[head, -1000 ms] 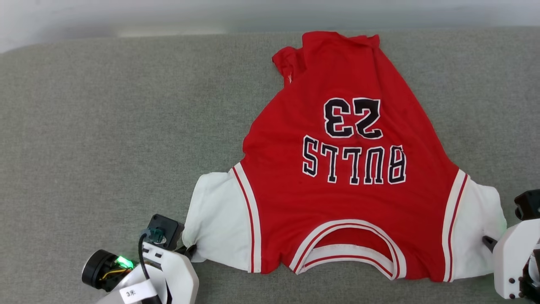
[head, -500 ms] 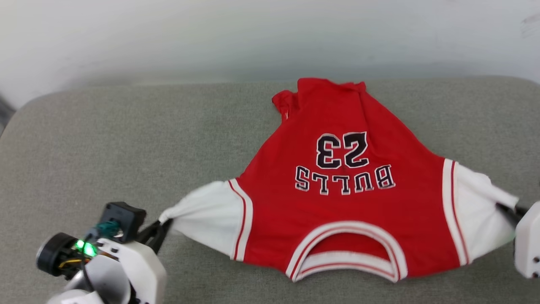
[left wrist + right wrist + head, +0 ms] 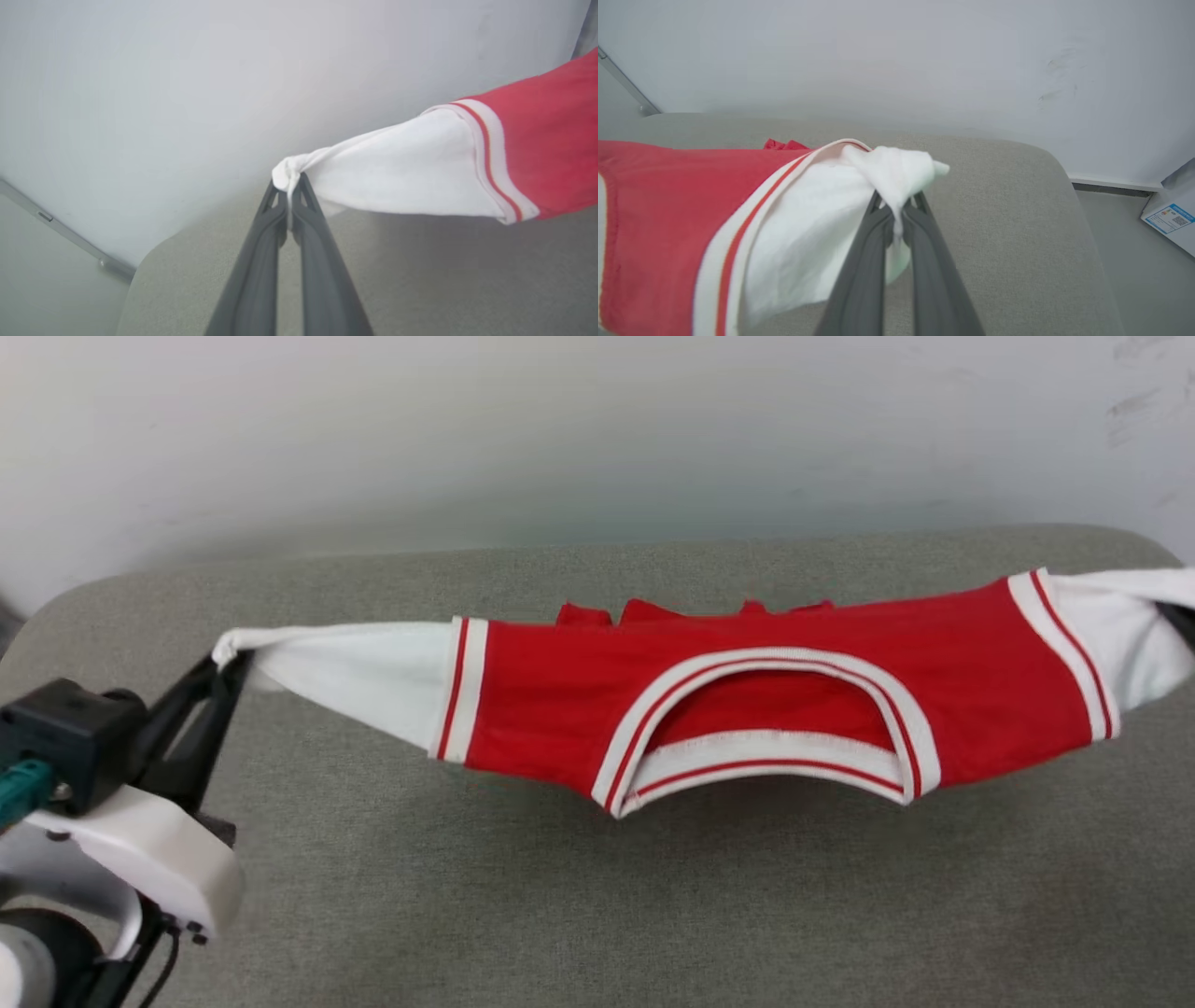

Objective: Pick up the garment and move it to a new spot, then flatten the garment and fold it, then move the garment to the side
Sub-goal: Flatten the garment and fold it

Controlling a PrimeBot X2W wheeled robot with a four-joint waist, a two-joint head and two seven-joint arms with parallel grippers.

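The garment (image 3: 560, 700), a red jersey with white sleeves and striped trim, hangs stretched between my two grippers above the grey table (image 3: 597, 915), neckline facing me. My left gripper (image 3: 224, 663) is shut on the tip of the left white sleeve (image 3: 397, 172), pinched at the fingertips (image 3: 292, 186). My right gripper (image 3: 899, 205) is shut on the bunched right white sleeve (image 3: 817, 233), at the right edge of the head view (image 3: 1178, 621). The garment's lower part hangs behind and is mostly hidden; the lettering is out of sight.
The grey padded table has rounded far corners (image 3: 1045, 158) and ends at a pale wall (image 3: 597, 439). A box with a blue label (image 3: 1169, 217) sits on the floor beyond the table's right end.
Both grippers rose and spread outward with the sleeves, lifting the garment off the table and pulling it taut. The camera also tilted up, bringing more wall into view.
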